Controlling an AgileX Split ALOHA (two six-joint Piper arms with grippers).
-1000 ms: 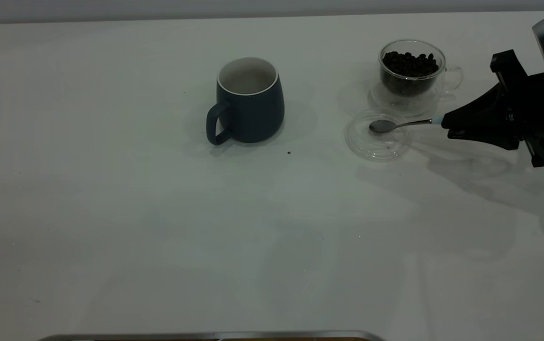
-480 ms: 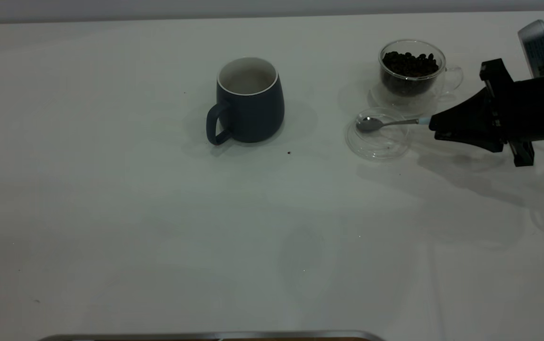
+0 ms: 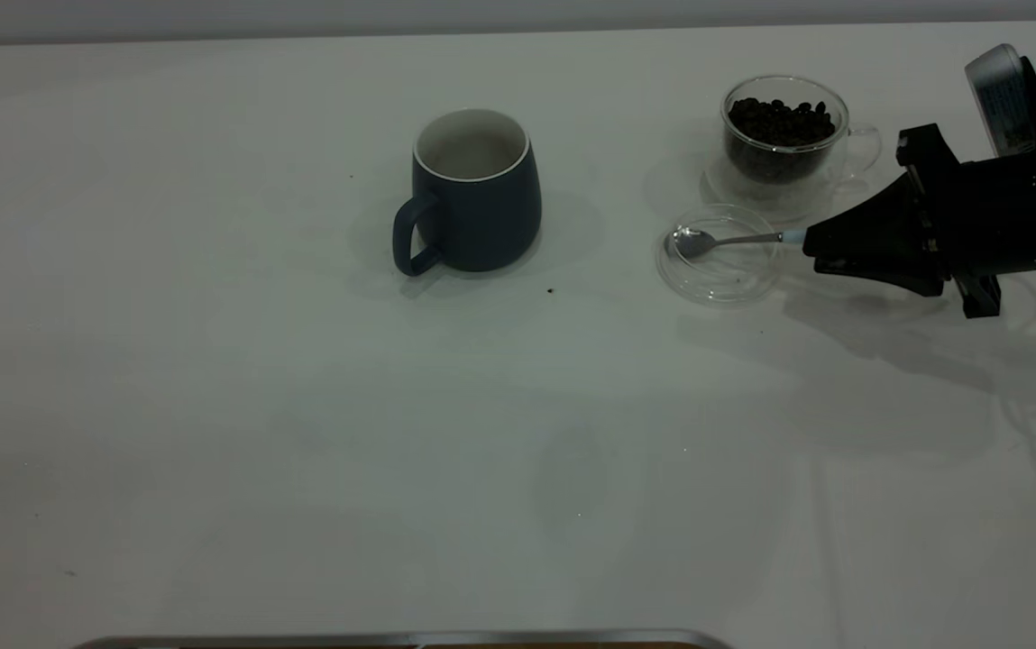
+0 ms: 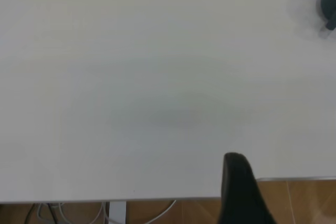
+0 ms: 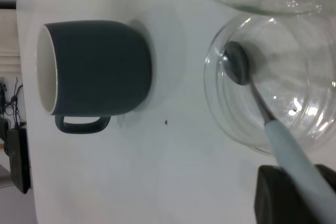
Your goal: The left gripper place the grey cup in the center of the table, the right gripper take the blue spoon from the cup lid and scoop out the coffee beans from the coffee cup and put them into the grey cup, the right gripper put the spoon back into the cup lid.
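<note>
Right pincer point(image 3: 820, 251) easing open on blue spoon point(image 3: 723, 241) handle, bowl ahead of it inside cup lid point(image 3: 719, 257).
One grey cup point(image 3: 474, 191) far beyond its tip, one coffee cup point(image 3: 784, 137) beside it, one lid, one spoon on worktop point(image 3: 301, 433).

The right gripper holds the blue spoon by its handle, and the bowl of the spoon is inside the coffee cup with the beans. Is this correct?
Not quite. The right gripper does hold the blue spoon by its handle, but the spoon's bowl is in the clear cup lid, beside the coffee cup. The exterior and right wrist views show this.
</note>
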